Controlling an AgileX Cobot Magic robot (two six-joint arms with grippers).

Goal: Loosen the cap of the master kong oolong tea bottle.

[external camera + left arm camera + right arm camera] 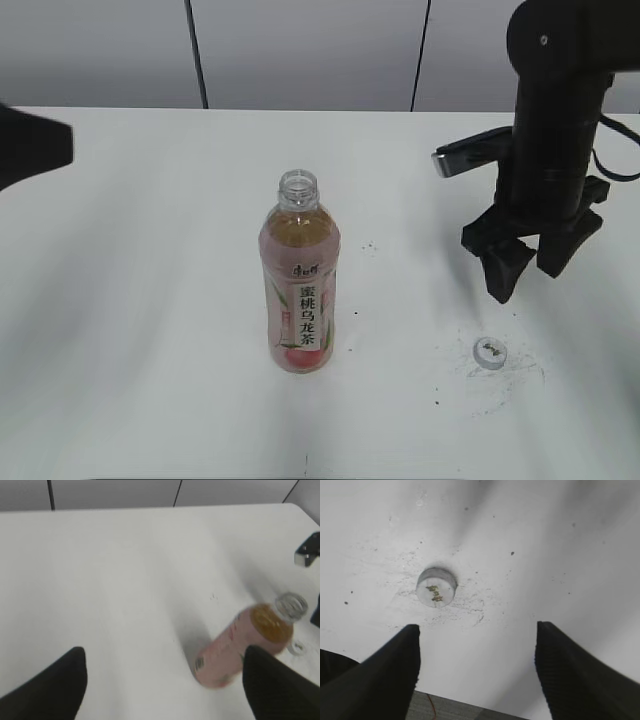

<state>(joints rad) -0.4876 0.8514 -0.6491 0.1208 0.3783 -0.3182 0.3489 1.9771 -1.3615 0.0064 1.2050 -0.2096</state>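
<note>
Lying on the bench (150,300) at three o'clock from the upright, uncapped master kong oolong tea bottle (300,290), the cap (489,352) is sitting just below the right gripper (528,268), whose fingers are hanging apart, empty; the left gripper (165,680), also spread, is hovering farther off.

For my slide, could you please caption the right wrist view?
Open right gripper above the removed cap lying on the scuffed white table.

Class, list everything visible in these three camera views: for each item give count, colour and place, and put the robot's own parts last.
Clear plastic tea bottle: one, amber tea, pink label, upright mid-table, neck open.
Small round white-grey screw cap: one, lying on the table right of the bottle, off it.
Table: one, white, with dark specks.
Wall panels: grey, behind the table.
Right gripper: one, black, open, above the cap.
Left gripper: one, black, open, away from the bottle.
</note>
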